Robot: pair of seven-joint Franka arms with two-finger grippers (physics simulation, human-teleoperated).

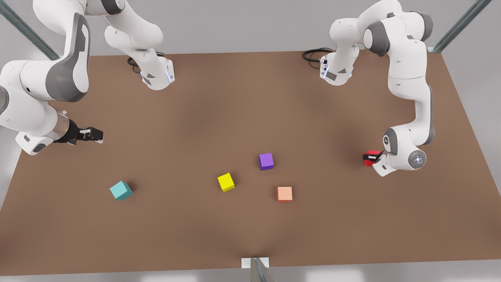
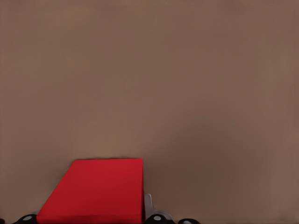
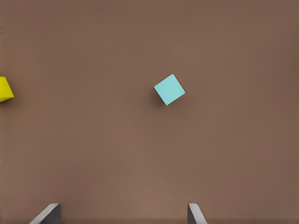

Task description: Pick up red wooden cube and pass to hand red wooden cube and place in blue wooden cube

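Between the left gripper's closed fingers, a matte red wooden cube; right gripper fingers wide.

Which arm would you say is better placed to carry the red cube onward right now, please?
Left: the left gripper is already shut on the red wooden cube. The right gripper hangs open near the blue wooden cube, ready to receive.
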